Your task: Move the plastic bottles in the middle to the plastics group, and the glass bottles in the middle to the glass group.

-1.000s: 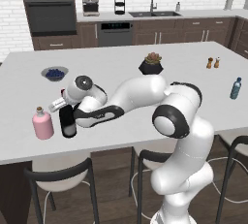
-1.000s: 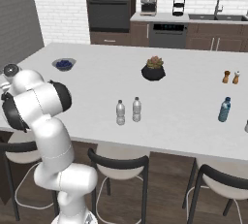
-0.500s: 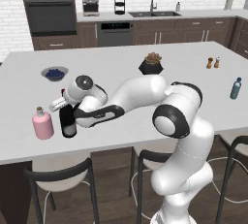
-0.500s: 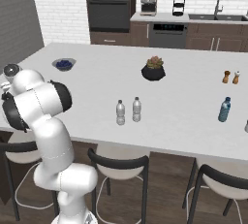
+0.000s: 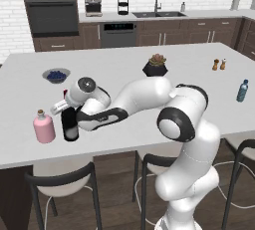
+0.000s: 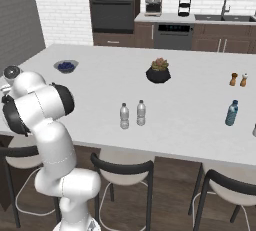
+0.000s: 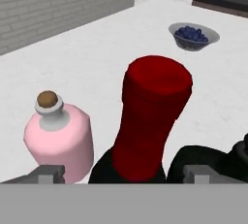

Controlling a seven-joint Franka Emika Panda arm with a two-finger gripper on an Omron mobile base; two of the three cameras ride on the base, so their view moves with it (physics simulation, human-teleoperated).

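The pincer (image 7: 124,172) is spread wide about the tall dark wine bottle's red-capped neck (image 7: 152,116) (pink cork-stoppered bottle (image 7: 60,138) beside).

wine bottle (image 7: 152,121): tall, dark, red-capped neck; upright at the counter's left end, just beside the pink bottle.
pink bottle (image 5: 44,127): round-shouldered, cork stopper; upright.
black flask (image 7: 208,165): squat; right of the wine bottle.
clear bottles (image 6: 124,116): two, dark grey caps; upright, side by side mid-counter.
blue bottle (image 6: 230,113): translucent, dark cap; upright, far right.
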